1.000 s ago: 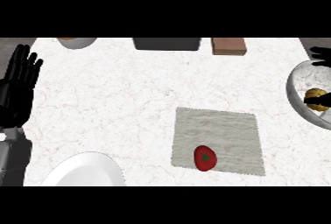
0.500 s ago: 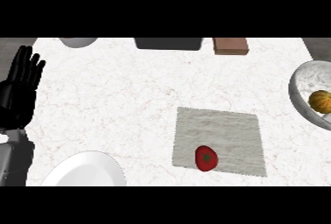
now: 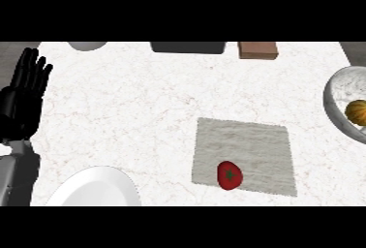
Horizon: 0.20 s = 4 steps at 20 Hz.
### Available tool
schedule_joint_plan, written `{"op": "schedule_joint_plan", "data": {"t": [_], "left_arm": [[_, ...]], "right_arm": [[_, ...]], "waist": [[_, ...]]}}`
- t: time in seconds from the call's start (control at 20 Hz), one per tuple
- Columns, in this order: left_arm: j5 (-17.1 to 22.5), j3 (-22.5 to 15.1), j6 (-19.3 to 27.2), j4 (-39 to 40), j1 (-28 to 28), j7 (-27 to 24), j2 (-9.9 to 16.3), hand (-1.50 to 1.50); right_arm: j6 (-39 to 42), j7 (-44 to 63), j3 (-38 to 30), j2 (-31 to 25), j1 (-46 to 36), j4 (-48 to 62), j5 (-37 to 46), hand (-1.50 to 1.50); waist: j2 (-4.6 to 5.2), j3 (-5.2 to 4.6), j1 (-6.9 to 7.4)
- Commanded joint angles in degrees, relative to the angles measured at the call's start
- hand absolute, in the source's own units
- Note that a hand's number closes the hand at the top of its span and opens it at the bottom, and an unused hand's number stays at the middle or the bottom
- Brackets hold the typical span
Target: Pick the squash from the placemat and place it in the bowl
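**Squash in the bowl, left robot hand resting at the edge**

Head view: the left robot hand [image 3: 22, 99] shows at the left edge of the white marbled surface [image 3: 143, 106], black fingers straight and slightly spread, pointing up, holding nothing. Its grey forearm runs down from it to the lower left corner. The right robot hand does not show.

Far across the surface from that hand, at the right edge, stands the grey speckled bowl [image 3: 337, 99], partly cut off by the frame. The yellow-orange squash [image 3: 356, 112] lies inside it, also partly cut off.

Between the hand and the bowl, nearer the bowl and lower, lies the grey placemat [image 3: 247, 145], flat on the surface. A red fruit with a green stem spot [image 3: 229, 175], perhaps a tomato, sits on the placemat's lower edge.

Below and to the right of the hand, just beside the forearm, a white plate [image 3: 97, 190] reaches the lower edge.

Along the far edge, above and right of the hand, stand a pale rounded object [image 3: 87, 45], a dark box [image 3: 188, 47] and a brown block [image 3: 257, 50]. No writing or label can be read on anything.
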Motion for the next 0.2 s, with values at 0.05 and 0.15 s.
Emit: {"op": "schedule_joint_plan", "data": {"t": [0.05,0.15], "left_arm": [[1.5,1.5,-0.8,-0.3,0.4,0.4,1.0,0.0],[0.6,0.7,-0.4,-0.8,0.5,0.6,0.7,0.0]], "right_arm": [[6.0,-3.6,-1.2,-3.2,5.3,0.8,-1.0,-1.5],[6.2,-2.5,-2.0,-3.9,5.0,0.9,-1.9,-1.5]], "waist": [[-0.12,0.19,-0.13],[0.11,0.39,0.36]]}}
